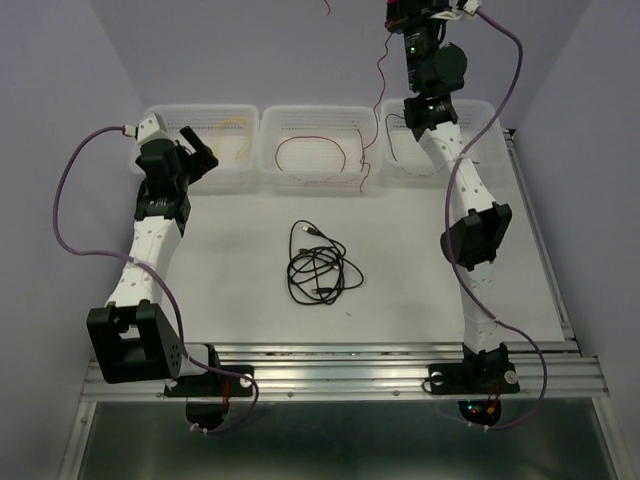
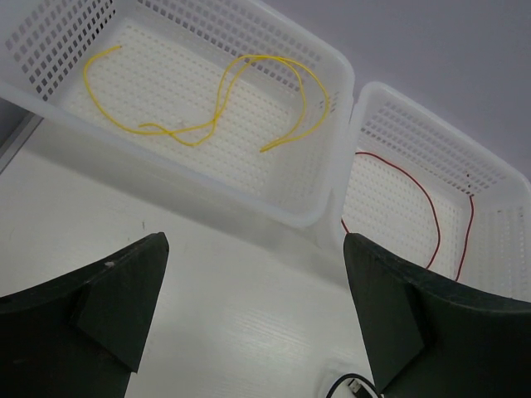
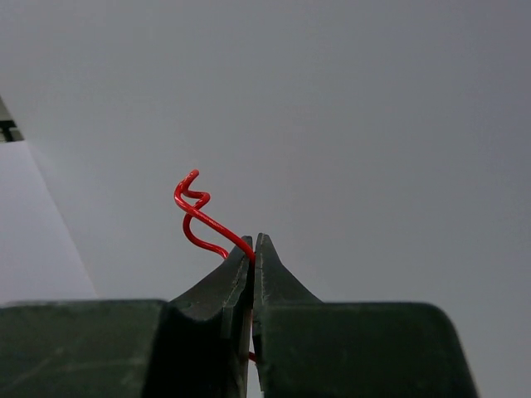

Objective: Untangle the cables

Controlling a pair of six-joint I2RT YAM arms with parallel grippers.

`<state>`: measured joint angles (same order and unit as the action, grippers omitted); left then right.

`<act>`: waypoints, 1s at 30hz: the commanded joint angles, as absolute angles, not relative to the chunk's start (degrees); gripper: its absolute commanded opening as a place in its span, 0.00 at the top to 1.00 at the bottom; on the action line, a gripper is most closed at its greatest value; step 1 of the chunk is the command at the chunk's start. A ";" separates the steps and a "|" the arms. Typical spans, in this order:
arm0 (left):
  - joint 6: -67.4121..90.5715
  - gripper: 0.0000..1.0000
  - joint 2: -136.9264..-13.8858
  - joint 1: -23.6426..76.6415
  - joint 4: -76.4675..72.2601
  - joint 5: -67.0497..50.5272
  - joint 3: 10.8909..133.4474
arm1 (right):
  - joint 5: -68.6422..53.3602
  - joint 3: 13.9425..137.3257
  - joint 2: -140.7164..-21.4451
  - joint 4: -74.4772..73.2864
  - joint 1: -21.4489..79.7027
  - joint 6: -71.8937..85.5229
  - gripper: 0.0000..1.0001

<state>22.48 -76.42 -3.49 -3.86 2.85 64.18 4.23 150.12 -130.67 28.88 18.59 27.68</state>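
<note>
My worktop (image 1: 420, 270) bears three white baskets (image 1: 320, 120) ahead of my left claw (image 1: 203, 150), and a coiled black cable (image 1: 320, 268) back to its right.

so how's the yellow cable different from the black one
The yellow cable lies inside the left basket in wide open loops; the black cable lies on the table, wound into a tighter, overlapping coil. The black cable shows a small plug end; the yellow cable shows none. Both are thin, slack and lying free.

Overhead camera, above and behind the arm bases, looks down on the whole table (image 1: 240, 220). Left wrist camera sits low and close, facing the far left basket (image 2: 207, 178) and middle basket (image 2: 398, 108), both shared with overhead. Right wrist camera, high up, faces a blank wall, tight on the hanging red cable (image 3: 199, 222), also seen overhead.
</note>
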 commanded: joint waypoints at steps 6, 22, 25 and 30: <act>22.24 0.01 -76.46 -3.78 -6.85 2.11 62.84 | 11.52 147.40 -141.50 32.36 20.56 23.14 0.99; 22.85 0.01 -77.87 -3.78 -8.53 0.88 58.98 | 4.57 132.72 -145.72 19.08 24.25 8.62 0.99; 22.50 0.01 -78.40 -3.78 -8.35 1.05 58.89 | 4.39 133.50 -148.00 15.83 25.57 3.27 0.97; 22.06 0.01 -78.92 -3.78 -7.82 1.23 59.41 | 6.15 133.86 -148.02 12.22 26.98 -1.23 0.59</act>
